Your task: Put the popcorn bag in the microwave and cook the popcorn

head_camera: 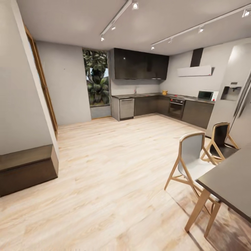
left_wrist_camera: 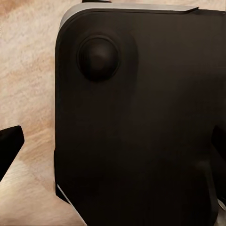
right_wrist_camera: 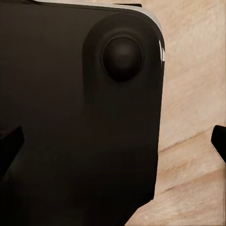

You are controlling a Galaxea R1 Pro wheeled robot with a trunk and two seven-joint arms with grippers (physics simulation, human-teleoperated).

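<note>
Popcorn bag (head_camera: 164,92): a small yellow shape seen on the far countertop, left of the built-in oven; too small for detail to be told.
Microwave (head_camera: 205,95): a pale box with a dark window, set on the countertop's right run, just beside the fridge.
Countertop (head_camera: 150,94): a grey L-shaped surface over dark cabinets, along the far wall and the right wall.
Oven (head_camera: 176,107): a black front built in below the countertop, between bag and microwave.
Fridge (head_camera: 230,104): a tall pale unit with a dispenser recess, at the right.
Chairs (head_camera: 191,158): two wooden-legged seats, drawn up beside the dark table (head_camera: 232,181) in the near right corner.
Floor (head_camera: 111,167): light wood planks, shown wide between the camera and the kitchen.
Window (head_camera: 96,77): a tall pane with palm foliage behind it, left of the cabinets.
Left wrist view: a dark rounded body panel with a round boss is shown over the floor; a dark fingertip (left_wrist_camera: 10,143) is seen at the edge. Jaw state cannot be told.
Right wrist view: a like dark panel is shown; dark fingertips (right_wrist_camera: 9,146) are seen at both edges, well apart, so the jaws are read as wide.
</note>
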